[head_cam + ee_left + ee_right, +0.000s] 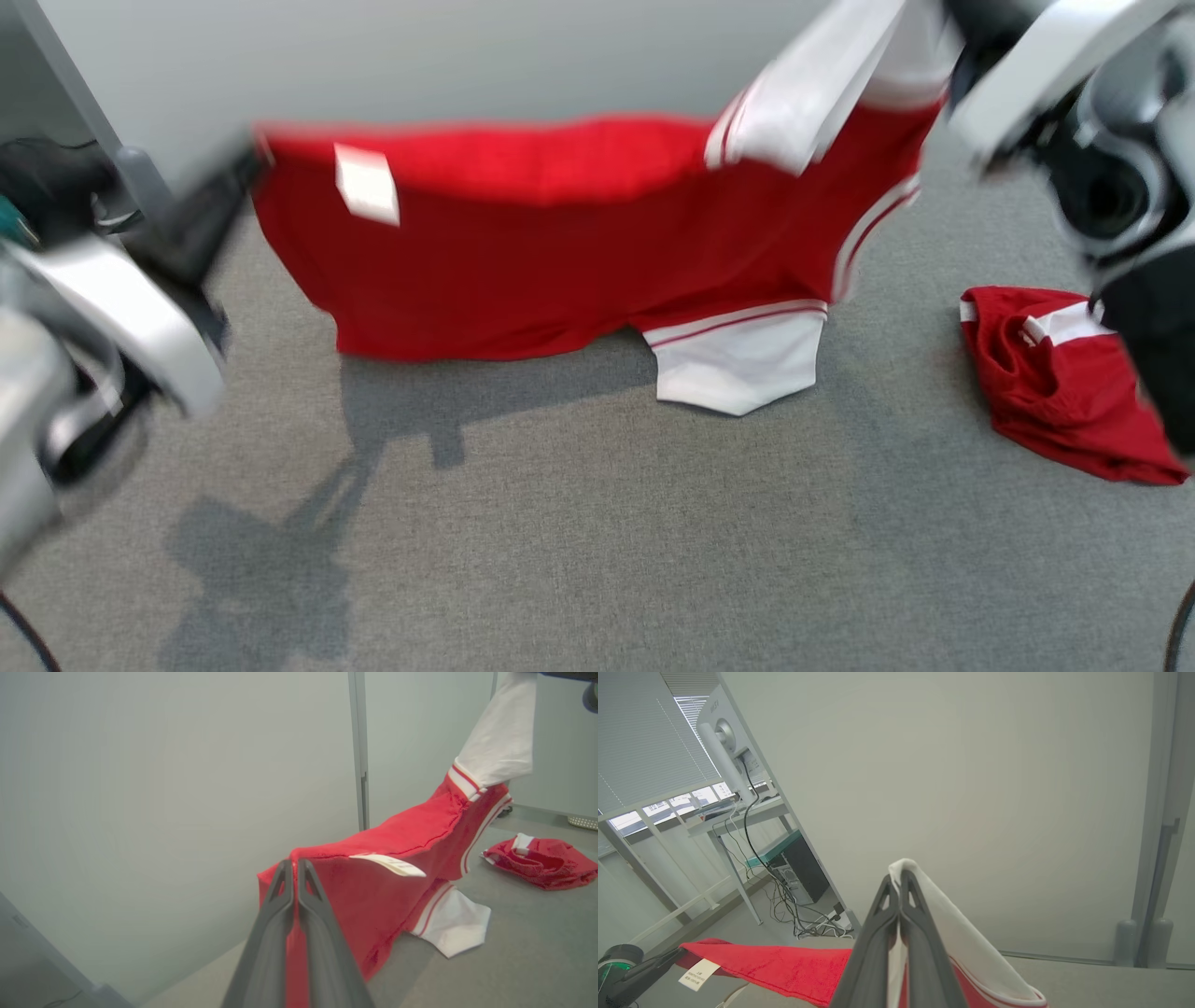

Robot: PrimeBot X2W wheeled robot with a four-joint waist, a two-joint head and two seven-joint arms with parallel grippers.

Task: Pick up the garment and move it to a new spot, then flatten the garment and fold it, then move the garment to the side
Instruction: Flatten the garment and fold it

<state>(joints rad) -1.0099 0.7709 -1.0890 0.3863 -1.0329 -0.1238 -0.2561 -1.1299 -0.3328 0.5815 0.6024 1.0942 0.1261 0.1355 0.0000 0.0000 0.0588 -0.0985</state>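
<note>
Red fabric garment with white sleeves (560, 252) — stretched in air between both grippers, above grey carpet floor (597, 541), in front of pale wall (420, 56). Left gripper (294, 862) clamped tight on red edge corner; white label (366, 184) near it. Right gripper (900, 877) pinched tight on upper white sleeve, held higher. Lower white sleeve (738, 359) hangs down, tip resting on floor. Crumpled second red-and-white garment (1055, 383) lies on floor at robot's right — apart from held one.

Matt cloth shirt (523, 271), red with white sleeves. Rough, grey woven carpet (597, 541). Smooth, matt wall (420, 56).
</note>
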